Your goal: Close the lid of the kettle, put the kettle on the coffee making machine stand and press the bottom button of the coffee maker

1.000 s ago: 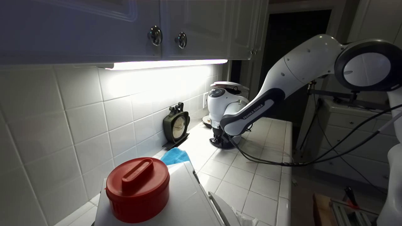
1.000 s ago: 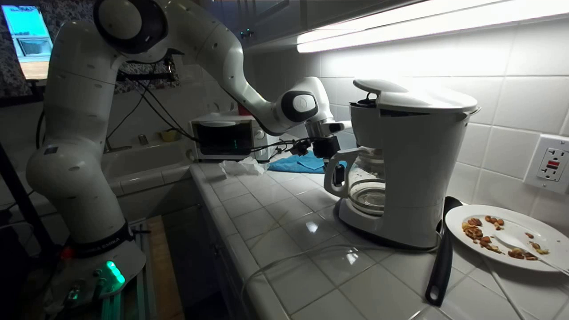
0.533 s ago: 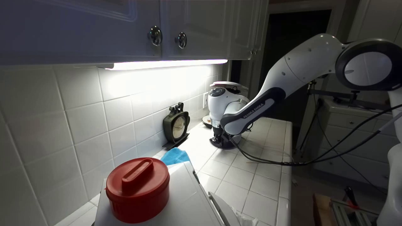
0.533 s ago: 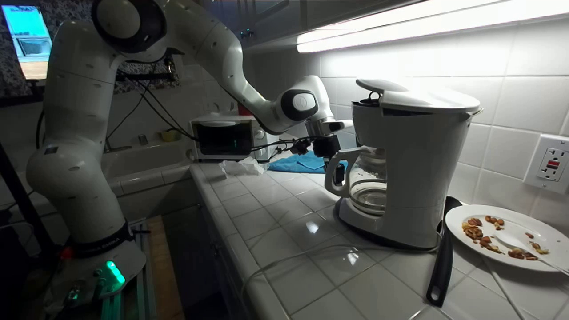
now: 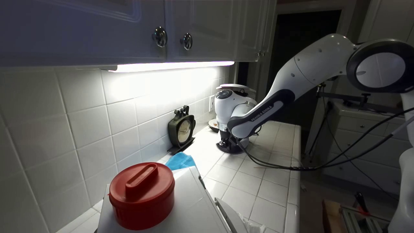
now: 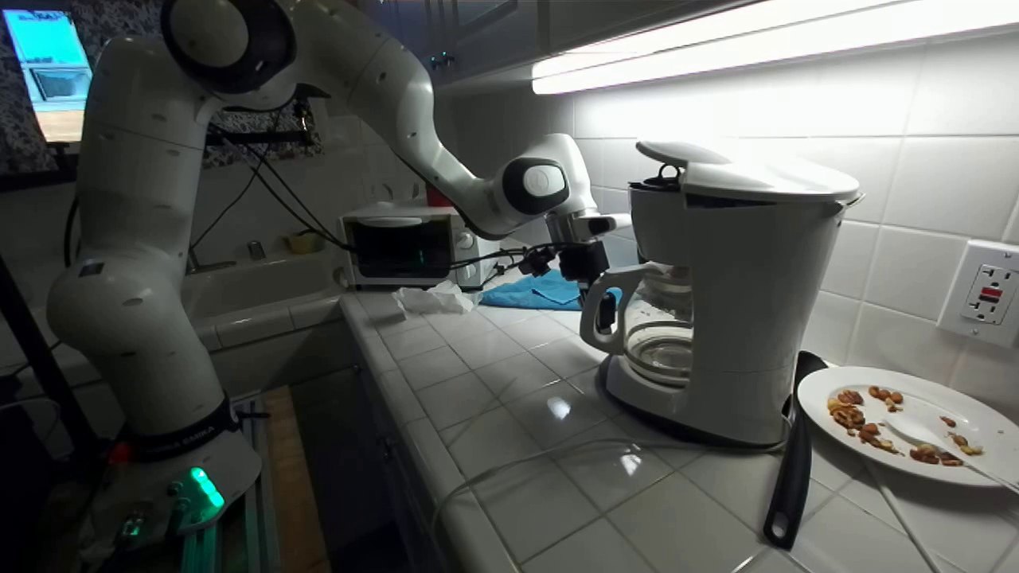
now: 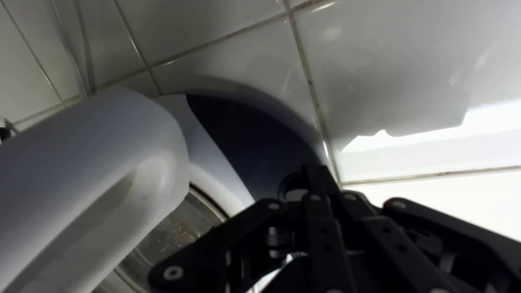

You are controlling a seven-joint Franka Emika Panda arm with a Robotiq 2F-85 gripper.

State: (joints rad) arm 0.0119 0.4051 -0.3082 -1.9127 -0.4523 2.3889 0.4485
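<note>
The white coffee maker (image 6: 748, 318) stands on the tiled counter; its dark base front (image 7: 248, 138) shows in the wrist view. The glass kettle (image 6: 659, 326) sits on its stand, with its white handle (image 6: 593, 318) facing outward; the handle (image 7: 101, 162) fills the left of the wrist view. The kettle's lid cannot be made out. My gripper (image 7: 317, 183) is shut, fingers together, pointing down at the base front beside the handle. In an exterior view the gripper (image 6: 607, 310) is partly behind the handle. The bottom button is hidden, and whether the fingertips touch it cannot be told.
The coffee maker's top lid (image 6: 772, 175) sits slightly raised. A plate of nuts (image 6: 828, 390) and a black-handled utensil (image 6: 788, 477) lie beside the machine. A blue cloth (image 6: 533, 292), toaster oven (image 6: 402, 247) and scale (image 5: 181, 131) stand further along. A cord (image 6: 509, 461) crosses the counter.
The coffee maker's top tipped slightly away from my gripper by half a second ago, then eased back a little. The arm has risen very slightly. The gripper stays beside the handle.
</note>
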